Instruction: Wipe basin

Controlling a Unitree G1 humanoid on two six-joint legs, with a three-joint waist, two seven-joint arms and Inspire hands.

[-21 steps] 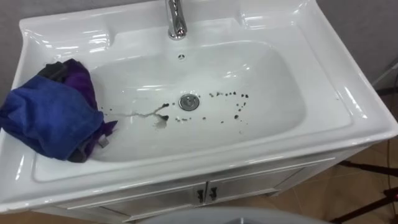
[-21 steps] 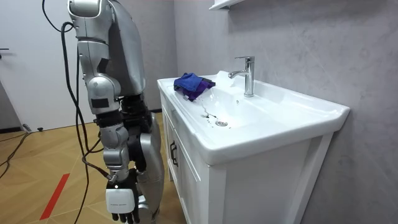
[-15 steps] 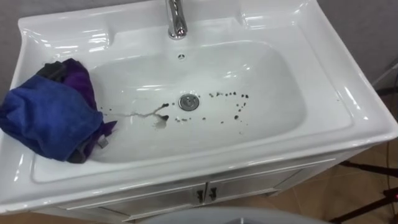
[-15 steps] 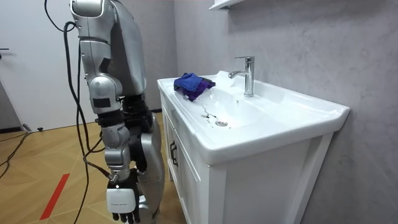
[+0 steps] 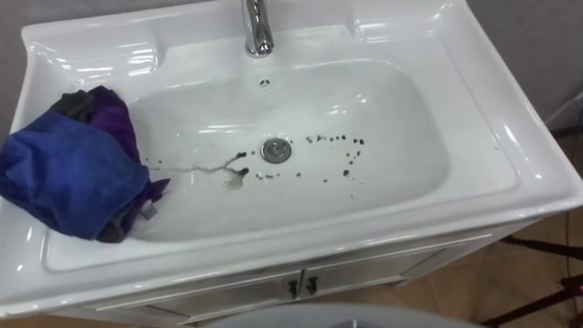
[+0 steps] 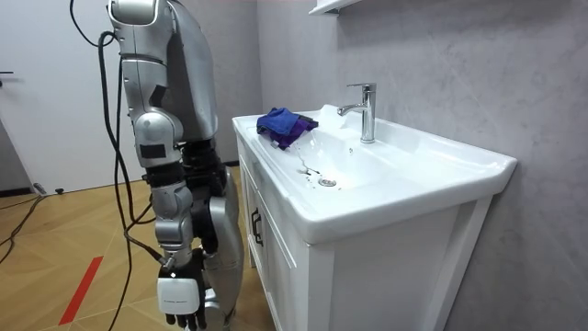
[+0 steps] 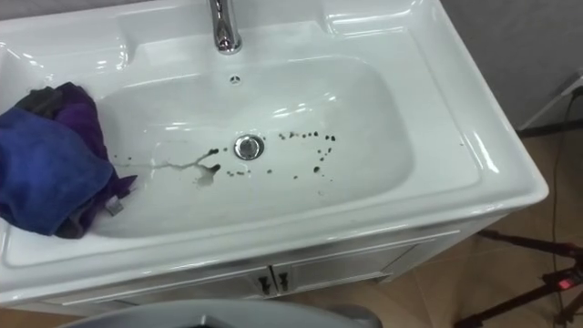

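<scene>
The white basin (image 5: 499, 117) sits on a white cabinet (image 6: 367, 276) against a grey wall (image 6: 459, 64), and its bowl is dirty. Dark specks (image 5: 335, 139) are scattered to the right of the drain (image 5: 276, 149), and a pale smear with a dark blot (image 5: 219, 169) runs off to the drain's left. A crumpled blue and purple cloth (image 5: 73, 173) lies on the basin's left rim, with its lower edge hanging over into the bowl. It lies near the smear but apart from it, and no hand is on it. The chrome tap (image 5: 258, 27) stands at the middle of the back rim, with the small overflow hole (image 5: 265, 82) just below it in the bowl's back wall. Below the front edge the cabinet doors meet at a pair of small dark handles (image 5: 302, 285). From the room's side, the robot stands upright on the wooden floor (image 6: 55, 221) at the front of the basin, close to the cabinet, on the room view's left. Its right hand (image 6: 181, 309) hangs straight down beside its leg, low and well away from the basin and the cloth. Its fingers are loose and point at the floor; it holds nothing and touches nothing. A red strip (image 6: 81, 288) lies on the floor behind the robot.
</scene>
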